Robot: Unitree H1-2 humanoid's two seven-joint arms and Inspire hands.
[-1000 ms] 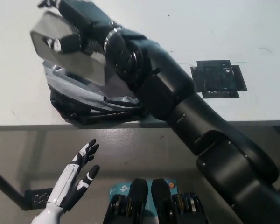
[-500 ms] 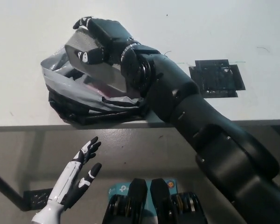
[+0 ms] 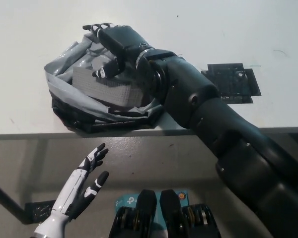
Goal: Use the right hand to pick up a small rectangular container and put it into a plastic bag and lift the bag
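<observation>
A grey rectangular container lies tilted inside the mouth of a crumpled grey and black plastic bag, near the white table's front edge. My black right hand is just above and behind the container. Its fingers stretch away over the bag's far rim, while the thumb rests near the container's top. The hand looks open, no longer wrapped around the container. My white left hand rests open below the table edge at the lower left.
A black patch is stuck on the white table to the right of my arm. The table's front edge runs just under the bag, with grey floor below it.
My right hand came down and toward the right with the container, setting it into the bag's mouth. Its fingers have spread off the container. The left hand has barely moved.
</observation>
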